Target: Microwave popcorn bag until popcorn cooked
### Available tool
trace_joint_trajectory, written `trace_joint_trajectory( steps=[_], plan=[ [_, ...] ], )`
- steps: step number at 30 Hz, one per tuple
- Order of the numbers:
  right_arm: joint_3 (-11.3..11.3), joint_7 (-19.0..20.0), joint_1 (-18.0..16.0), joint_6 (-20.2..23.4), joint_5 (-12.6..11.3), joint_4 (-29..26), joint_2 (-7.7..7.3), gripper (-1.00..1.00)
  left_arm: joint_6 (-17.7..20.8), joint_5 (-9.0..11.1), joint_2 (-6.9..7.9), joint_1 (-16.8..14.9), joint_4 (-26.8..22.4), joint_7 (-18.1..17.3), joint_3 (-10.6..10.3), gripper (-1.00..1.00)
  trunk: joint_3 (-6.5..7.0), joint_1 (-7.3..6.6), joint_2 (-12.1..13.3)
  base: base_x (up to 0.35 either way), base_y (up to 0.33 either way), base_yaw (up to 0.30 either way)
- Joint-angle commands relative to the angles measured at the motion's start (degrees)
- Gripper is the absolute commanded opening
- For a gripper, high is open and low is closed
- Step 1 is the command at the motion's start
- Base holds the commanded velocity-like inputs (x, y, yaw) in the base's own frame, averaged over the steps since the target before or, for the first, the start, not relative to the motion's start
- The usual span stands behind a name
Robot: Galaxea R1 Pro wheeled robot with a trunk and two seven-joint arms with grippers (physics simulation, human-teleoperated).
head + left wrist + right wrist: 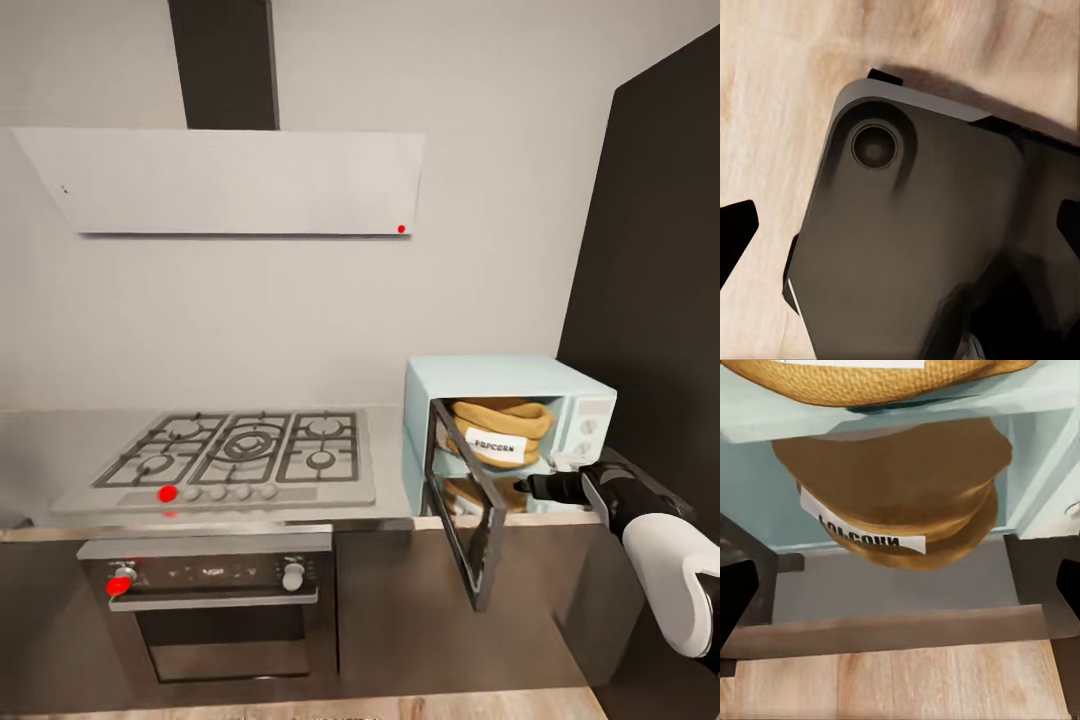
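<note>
In the kitchen, the pale blue microwave (520, 380) stands on the grey countertop (40, 460) with its dark glass door (465, 510) swung open. The tan popcorn bag (497, 430) sits inside, white label facing out. My right gripper (530, 487) hangs open just outside the opening, below the bag and apart from it. In the right wrist view the popcorn bag (870, 375) rests on the microwave's floor, mirrored in the glossy countertop (900, 585), beyond my open right gripper (904, 589). My left gripper (900, 225) is open and holds nothing. The popcorn itself is hidden.
A gas hob (240, 450) lies left of the microwave, above a built-in oven (215, 590). A white range hood (230, 180) hangs on the wall. A tall dark cabinet (650, 300) stands close on the right. The robot's dark base (915, 247) stands on wood floor (772, 112).
</note>
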Motion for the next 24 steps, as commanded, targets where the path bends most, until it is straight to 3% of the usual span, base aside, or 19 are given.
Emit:
trace_joint_trajectory(
  steps=[1, 17, 23, 24],
  plan=[
    [-0.5, 0.5, 0.0, 0.2, 0.6, -0.1, 0.01, 1.00, -0.1, 0.2, -0.03, 0.0, -0.1, 0.2, 0.1, 1.00, -0.07, -0.01, 0.0, -0.078, -0.250, 0.268],
    [-0.5, 0.4, 0.0, 0.2, 0.5, 0.0, 0.01, 1.00, -0.1, 0.2, -0.03, 0.0, -0.1, 0.2, 0.1, 1.00, -0.07, -0.01, 0.0, -0.010, -0.249, 0.265],
    [-0.5, 0.5, 0.0, 0.0, 0.6, 0.6, 0.24, 1.00, -0.1, 0.2, -0.03, 0.0, -0.1, 0.2, 0.1, 1.00, -0.07, -0.01, 0.0, 0.000, -0.114, 0.039],
    [-0.5, 0.5, 0.0, -1.6, 0.7, 0.9, 0.52, 1.00, -0.1, 0.2, 0.00, 0.0, -0.1, 0.2, 0.0, 1.00, -0.07, -0.01, 0.0, 0.000, -0.008, 0.002]
  ],
)
